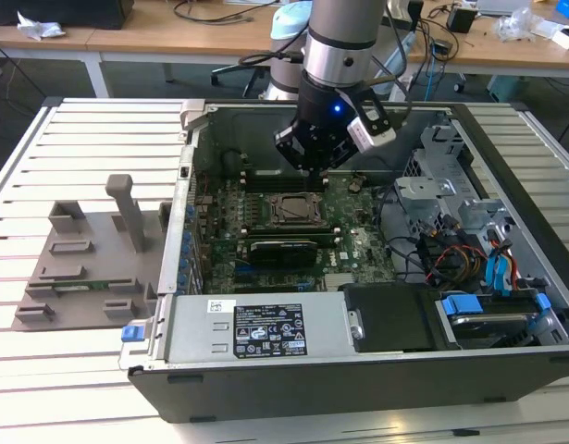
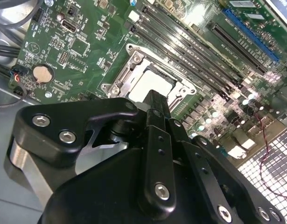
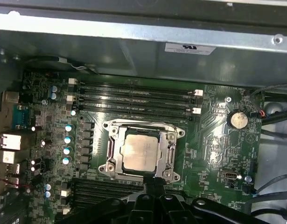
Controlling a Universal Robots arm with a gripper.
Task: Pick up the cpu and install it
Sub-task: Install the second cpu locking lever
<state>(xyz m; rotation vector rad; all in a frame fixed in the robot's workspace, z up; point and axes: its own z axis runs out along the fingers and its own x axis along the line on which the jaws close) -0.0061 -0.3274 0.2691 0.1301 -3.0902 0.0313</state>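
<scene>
1. The open black computer case (image 1: pixel 506 277) lies on its side on a white slatted table (image 1: pixel 90 129), its green motherboard (image 1: pixel 349 231) facing up.
2. The small flat square cpu with a silvery-grey metal top (image 3: pixel 140 152) sits inside the metal-framed socket (image 3: pixel 171 156) on the motherboard. In the first wrist view it lies flat within the frame, edges parallel to the frame's sides. In the second wrist view it shows as a pale square (image 2: pixel 152 84) within the silver frame, partly behind the gripper's black finger.
3. The black gripper (image 1: pixel 314 159) on the silver arm hangs above the motherboard, over the row of memory slots (image 1: pixel 282 176) near the socket, in the exterior view.
4. In the second wrist view the fingers (image 2: pixel 155 116) appear pressed together into one narrow black tip, nothing pinched between them. The tip sits above the socket's near edge; contact with the cpu cannot be judged.
5. In the first wrist view the fingertip (image 3: pixel 155 183) reaches the socket frame's edge, apart from the cpu's top plate.
6. A grey plastic tray with raised blocks (image 1: pixel 90 268) rests on the table at the exterior view's left, just beside the case.
7. A round silver coin battery (image 3: pixel 238 120) sits on the motherboard, well apart from the socket.
</scene>
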